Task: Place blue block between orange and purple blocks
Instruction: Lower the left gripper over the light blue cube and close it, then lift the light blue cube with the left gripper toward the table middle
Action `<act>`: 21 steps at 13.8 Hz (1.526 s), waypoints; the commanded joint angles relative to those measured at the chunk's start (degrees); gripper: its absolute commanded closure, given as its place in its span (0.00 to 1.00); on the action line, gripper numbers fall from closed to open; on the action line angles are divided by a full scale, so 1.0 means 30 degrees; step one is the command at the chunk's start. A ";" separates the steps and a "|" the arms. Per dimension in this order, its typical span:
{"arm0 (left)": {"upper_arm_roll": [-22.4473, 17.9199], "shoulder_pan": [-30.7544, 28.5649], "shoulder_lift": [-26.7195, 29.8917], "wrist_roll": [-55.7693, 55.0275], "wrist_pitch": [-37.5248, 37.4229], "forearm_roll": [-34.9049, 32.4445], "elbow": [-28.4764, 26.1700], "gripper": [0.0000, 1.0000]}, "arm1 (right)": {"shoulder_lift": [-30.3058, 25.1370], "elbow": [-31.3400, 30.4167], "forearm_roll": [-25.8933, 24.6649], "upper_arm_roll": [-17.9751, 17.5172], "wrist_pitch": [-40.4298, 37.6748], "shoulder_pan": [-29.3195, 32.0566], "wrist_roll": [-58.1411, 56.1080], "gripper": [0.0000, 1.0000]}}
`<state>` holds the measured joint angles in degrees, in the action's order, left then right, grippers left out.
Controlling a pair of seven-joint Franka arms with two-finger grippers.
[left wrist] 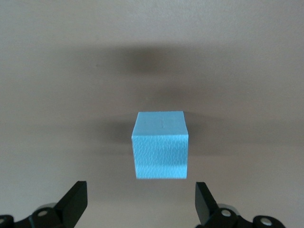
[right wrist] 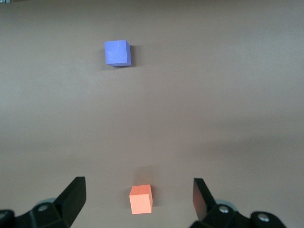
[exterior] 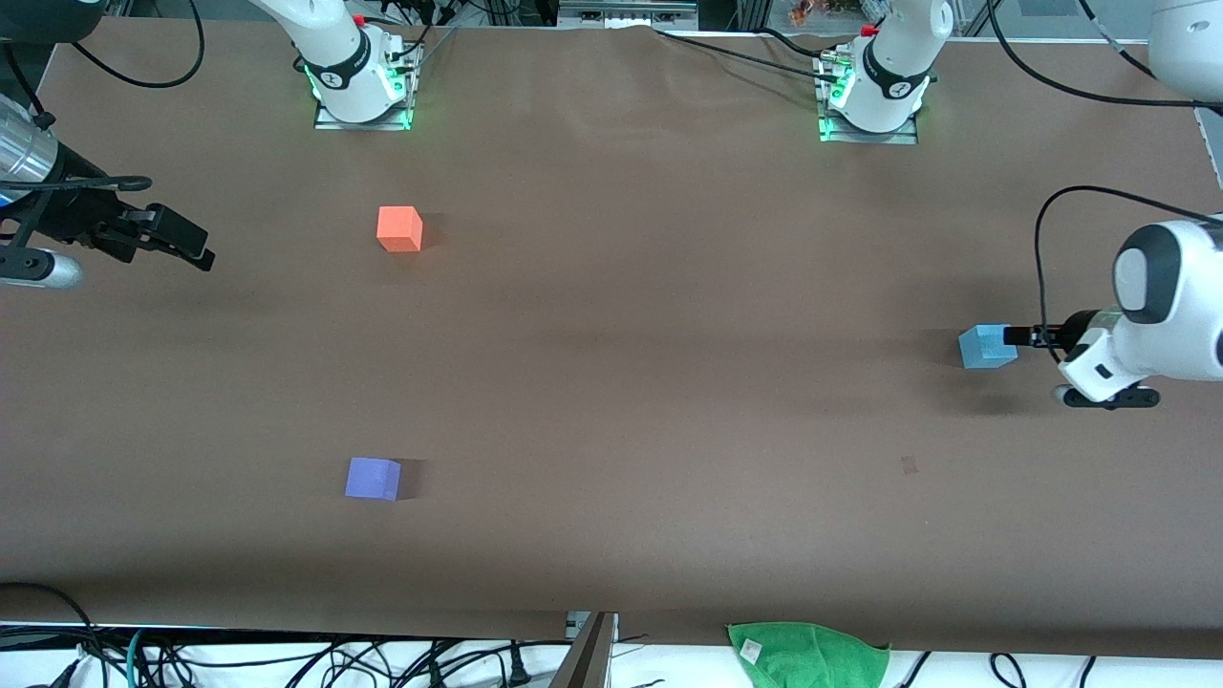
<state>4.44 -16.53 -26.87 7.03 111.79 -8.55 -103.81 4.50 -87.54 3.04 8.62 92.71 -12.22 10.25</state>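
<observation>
The left gripper [left wrist: 140, 204] is holding its fingers [left wrist: 76, 202] spread wide, the blue block [exterior: 987, 346] sitting untouched on the tabletop [exterior: 669, 382] just ahead at the left arm's end. The right gripper [right wrist: 137, 202] is waiting with fingers equally spread, gripping nothing. Its wrist view is showing the orange block [right wrist: 141, 199] and purple block [right wrist: 117, 52] well apart.

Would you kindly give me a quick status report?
Left gripper open, lined up on blue block, not gripping. Right gripper open, waiting. Gap between orange block and purple block unobstructed.
</observation>
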 commanded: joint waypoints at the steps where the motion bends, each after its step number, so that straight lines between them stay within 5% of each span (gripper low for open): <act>1: 0.0277 -0.0146 0.0782 0.0351 0.2018 -0.0139 -0.1751 0.00 | 0.0080 0.0351 0.0099 -0.0061 -0.0112 0.0148 -0.0223 0.01; 10: 0.0277 -0.0233 -0.0007 0.0351 0.6593 -0.0168 -0.4244 0.00 | 0.0080 0.0381 0.0099 -0.0061 -0.0112 0.0177 -0.0223 0.01; 12: 0.0277 -0.0409 -0.0329 0.0496 0.6799 -0.0168 -0.4244 0.49 | 0.0080 0.0381 0.0099 -0.0061 -0.0112 0.0177 -0.0223 0.01; 14: 0.0248 -0.0409 -0.0331 0.1313 0.6799 -0.0168 -0.4070 0.70 | 0.0080 0.0381 0.0099 -0.0061 -0.0112 0.0206 -0.0223 0.01; 18: 0.0335 -0.0468 0.0836 0.2079 0.5576 -0.0139 -0.3659 0.79 | 0.0080 0.0381 0.0099 -0.0090 0.0034 0.0148 -0.0223 0.01; 21: 0.1736 -0.0351 0.1515 0.1904 0.1281 -0.0139 -0.1298 0.80 | 0.0080 0.0381 0.0099 -0.0119 0.0064 0.0089 -0.0223 0.01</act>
<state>6.77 -17.48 -24.54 11.97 124.04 -8.55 -112.23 4.50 -87.54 3.04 8.56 93.10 -12.16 10.25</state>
